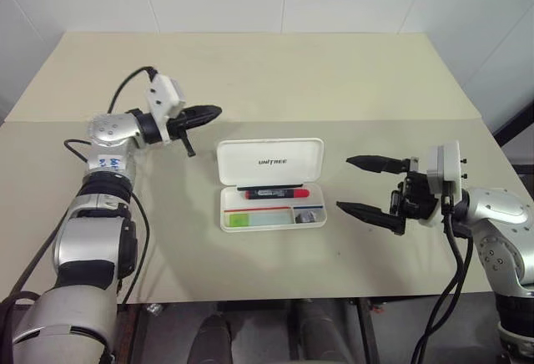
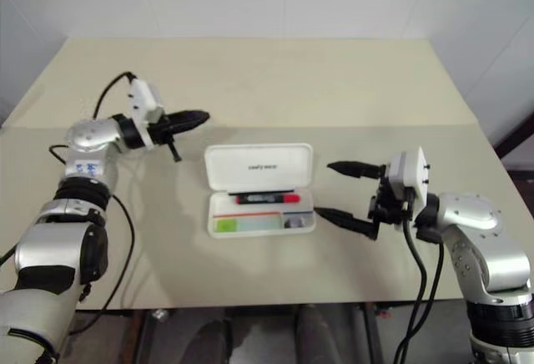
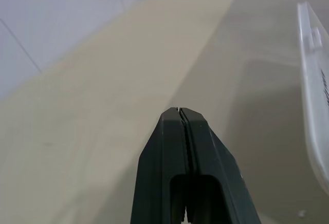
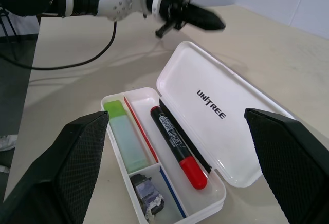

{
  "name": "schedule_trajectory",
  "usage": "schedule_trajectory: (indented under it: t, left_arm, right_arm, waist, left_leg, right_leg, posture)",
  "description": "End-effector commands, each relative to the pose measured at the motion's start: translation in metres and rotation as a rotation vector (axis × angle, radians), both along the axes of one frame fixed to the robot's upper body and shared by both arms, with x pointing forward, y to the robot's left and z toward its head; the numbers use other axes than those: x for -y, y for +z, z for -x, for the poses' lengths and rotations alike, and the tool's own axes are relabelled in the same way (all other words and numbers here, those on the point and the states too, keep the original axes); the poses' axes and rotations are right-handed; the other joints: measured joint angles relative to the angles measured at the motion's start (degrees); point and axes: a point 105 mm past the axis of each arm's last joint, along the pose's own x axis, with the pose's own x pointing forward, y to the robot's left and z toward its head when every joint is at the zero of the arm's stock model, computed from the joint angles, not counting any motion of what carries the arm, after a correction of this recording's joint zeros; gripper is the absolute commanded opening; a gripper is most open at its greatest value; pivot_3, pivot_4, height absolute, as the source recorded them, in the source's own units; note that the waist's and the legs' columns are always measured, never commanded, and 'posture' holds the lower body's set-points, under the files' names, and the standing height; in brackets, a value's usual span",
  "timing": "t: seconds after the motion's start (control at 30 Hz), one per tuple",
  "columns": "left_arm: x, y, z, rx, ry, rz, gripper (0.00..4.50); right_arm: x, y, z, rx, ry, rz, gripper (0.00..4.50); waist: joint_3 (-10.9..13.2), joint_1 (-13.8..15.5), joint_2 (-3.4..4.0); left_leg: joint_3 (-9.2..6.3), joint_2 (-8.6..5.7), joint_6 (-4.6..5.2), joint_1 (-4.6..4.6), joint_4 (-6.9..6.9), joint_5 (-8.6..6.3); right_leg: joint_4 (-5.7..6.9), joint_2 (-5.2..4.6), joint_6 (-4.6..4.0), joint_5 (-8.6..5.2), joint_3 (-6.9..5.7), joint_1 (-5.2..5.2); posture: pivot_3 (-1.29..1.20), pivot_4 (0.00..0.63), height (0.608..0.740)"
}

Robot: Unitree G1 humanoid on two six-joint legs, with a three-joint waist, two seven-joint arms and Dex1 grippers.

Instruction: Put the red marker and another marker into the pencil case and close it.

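From the head camera, the pencil case lay open in the middle of the table, its lid tilted back and its tray toward the robot. The red marker rested lengthwise in the back compartment of the tray, red cap toward the robot's right. The green-and-clear block lay in the front compartment, at its left end. A small dark object sat in the little compartment at the front right. The left gripper hung above the table behind and to the left of the case, its jaws pressed together on nothing — clear of the lid, not touching it. The right gripper stood just right of the case with its jaws spread wide, one finger behind the other, both tips pointing at the case's right end but apart from it.

In the left wrist view, the two fingers met tip to tip over bare table, and the case's white lid edge showed off to one side, apart from them.

In the right wrist view, the two spread fingers framed the open case — red marker, green-and-clear block and dark object all lay in the tray between and beyond them, none touched. The closed left gripper hovered past the far end of the lid.
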Motion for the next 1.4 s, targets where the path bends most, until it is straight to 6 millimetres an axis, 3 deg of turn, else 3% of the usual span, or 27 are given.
schedule_trajectory:
  t: [0.03, 0.2, 0.43, 0.73, 1.03, 1.4]
  left_arm:
    - [0.011, 0.007, 0.004, 0.022, -0.079, -0.036, 0.04]
    - [0.016, -0.001, 0.015, -0.034, -0.190, -0.075, 0.04]
    - [0.020, 0.015, 0.036, -0.054, -0.407, -0.051, 0.04]
    - [0.032, 0.009, 0.057, -0.043, -0.562, -0.148, 0.04]
    - [0.050, -0.017, 0.082, -0.052, -0.699, -0.283, 0.04]
    - [0.047, -0.045, 0.078, -0.016, -0.717, -0.533, 0.04]
  right_arm:
    - [0.005, 0.011, 0.003, 0.058, -0.010, 0.011, 4.50]
    - [0.008, 0.010, 0.005, 0.056, -0.014, 0.021, 4.50]
    - [0.016, 0.013, 0.014, 0.044, 0.047, 0.014, 4.50]
    - [0.040, 0.028, 0.007, 0.030, 0.142, -0.031, 4.50]
    - [0.047, 0.038, -0.014, 0.064, 0.160, -0.001, 4.50]
    - [0.044, 0.031, -0.002, 0.040, 0.216, -0.005, 4.50]
  waist:
    - [0.00, 0.00, 0.00]
    - [0.00, 0.15, 0.00]
    - [0.00, 0.37, 0.00]
    - [0.01, 0.81, 0.02]
    - [0.07, 0.82, 0.12]
    - [0.07, 0.99, 0.13]
  left_leg:
    - [0.00, 0.00, 0.00, 0.00, -0.01, 0.00]
    - [0.00, 0.00, 0.00, 0.01, -0.02, 0.00]
    - [0.00, 0.00, 0.00, 0.00, -0.01, 0.00]
    - [0.00, 0.00, 0.00, 0.04, 0.04, 0.00]
    - [0.00, 0.01, 0.00, 0.05, 0.01, 0.00]
    - [0.00, 0.00, 0.00, 0.03, 0.06, 0.00]
  right_leg:
    - [0.00, 0.00, 0.00, 0.00, 0.00, 0.00]
    - [0.00, 0.00, 0.00, 0.00, 0.00, 0.00]
    - [0.01, 0.00, -0.01, -0.01, 0.00, 0.00]
    - [0.07, 0.00, 0.00, 0.00, 0.01, 0.00]
    - [0.07, 0.00, -0.01, -0.01, 0.02, -0.01]
    - [0.06, -0.01, -0.02, -0.02, 0.03, -0.01]
  posture:
    - [0.00, 0.150, 0.740]
    - [0.00, 0.150, 0.740]
    - [0.00, 0.150, 0.740]
    - [0.00, 0.150, 0.740]
    - [0.00, 0.150, 0.740]
    - [0.00, 0.150, 0.740]
